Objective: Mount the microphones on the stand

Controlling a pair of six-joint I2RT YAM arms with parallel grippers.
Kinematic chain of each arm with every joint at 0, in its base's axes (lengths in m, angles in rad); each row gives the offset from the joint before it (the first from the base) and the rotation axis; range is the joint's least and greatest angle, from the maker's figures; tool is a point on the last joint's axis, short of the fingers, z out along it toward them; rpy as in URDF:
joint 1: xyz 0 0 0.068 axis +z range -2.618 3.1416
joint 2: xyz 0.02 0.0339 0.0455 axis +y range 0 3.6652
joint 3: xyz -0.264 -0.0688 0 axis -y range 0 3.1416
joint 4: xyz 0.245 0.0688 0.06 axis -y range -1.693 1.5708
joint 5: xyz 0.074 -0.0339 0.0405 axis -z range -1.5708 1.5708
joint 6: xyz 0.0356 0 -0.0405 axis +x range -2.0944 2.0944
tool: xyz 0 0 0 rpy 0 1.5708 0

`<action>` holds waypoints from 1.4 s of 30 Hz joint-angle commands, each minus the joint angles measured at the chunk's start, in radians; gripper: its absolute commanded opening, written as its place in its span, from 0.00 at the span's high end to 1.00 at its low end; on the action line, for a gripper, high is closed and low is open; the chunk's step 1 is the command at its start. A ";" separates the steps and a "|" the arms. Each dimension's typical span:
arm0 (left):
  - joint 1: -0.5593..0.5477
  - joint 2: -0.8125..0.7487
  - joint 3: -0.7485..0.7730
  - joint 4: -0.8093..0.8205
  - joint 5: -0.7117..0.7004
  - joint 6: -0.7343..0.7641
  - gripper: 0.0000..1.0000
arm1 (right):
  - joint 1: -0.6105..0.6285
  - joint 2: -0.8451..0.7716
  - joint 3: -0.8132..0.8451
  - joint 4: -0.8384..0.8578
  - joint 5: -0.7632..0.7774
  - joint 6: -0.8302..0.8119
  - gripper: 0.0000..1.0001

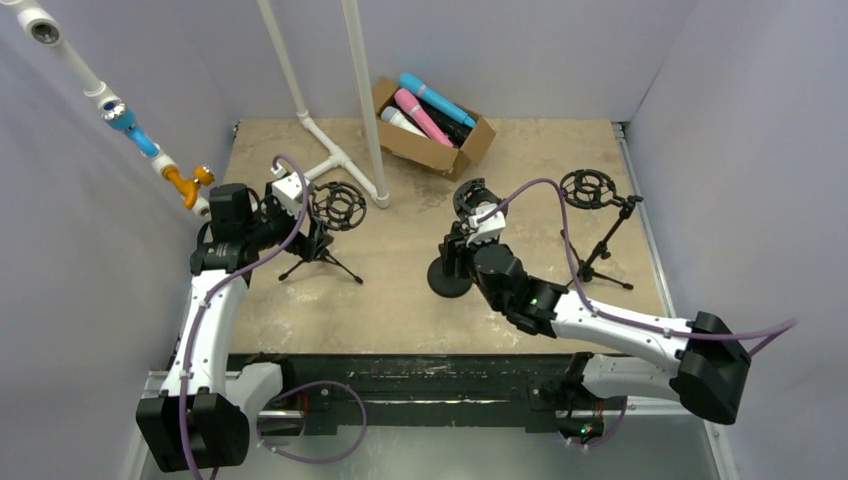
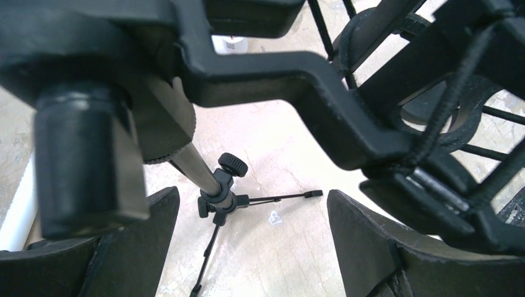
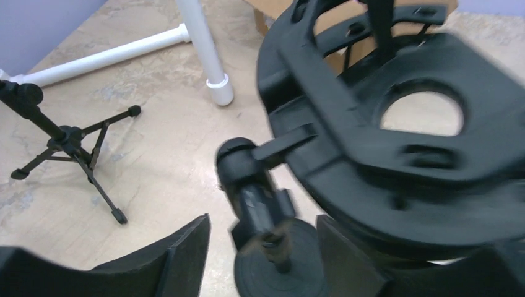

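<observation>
Straddling the tripod stand's [image 2: 218, 189] mount, your left pincer [image 2: 254, 210] gapes open; your right pincer [image 3: 263, 229], jaws apart, brackets the round-base stand's [image 3: 257, 204] stem. The microphones [image 1: 424, 115] lie in the cardboard box [image 1: 440, 155] at the table's [image 1: 400, 290] far edge.

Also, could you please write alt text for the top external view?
The left arm reaches a black tripod microphone stand, the right arm a black round-base stand, on a beige table. Behind, a brown cardboard box holds coloured stick microphones.
</observation>
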 commanded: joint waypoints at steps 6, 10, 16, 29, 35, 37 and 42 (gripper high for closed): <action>0.007 -0.043 0.057 -0.016 -0.011 -0.025 0.11 | -0.030 0.058 0.055 0.170 0.070 -0.128 0.89; 0.007 -0.056 0.063 -0.018 -0.010 -0.044 0.10 | -0.121 0.028 0.071 0.172 0.068 -0.156 0.92; 0.007 -0.080 0.089 -0.051 -0.020 -0.056 0.08 | -0.267 0.136 0.175 0.210 0.131 -0.239 0.98; 0.006 -0.093 0.127 -0.114 -0.052 -0.052 0.00 | -0.478 0.326 0.257 0.292 0.216 -0.264 0.96; 0.006 -0.092 0.144 -0.133 -0.058 -0.053 0.00 | -0.478 0.320 0.254 0.199 0.195 -0.169 0.30; 0.006 -0.094 0.152 -0.142 -0.062 -0.054 0.00 | -0.472 0.293 0.246 0.186 0.189 -0.154 0.19; 0.007 -0.105 0.155 -0.145 -0.091 -0.054 0.00 | -0.422 0.189 0.231 0.101 0.221 -0.109 0.13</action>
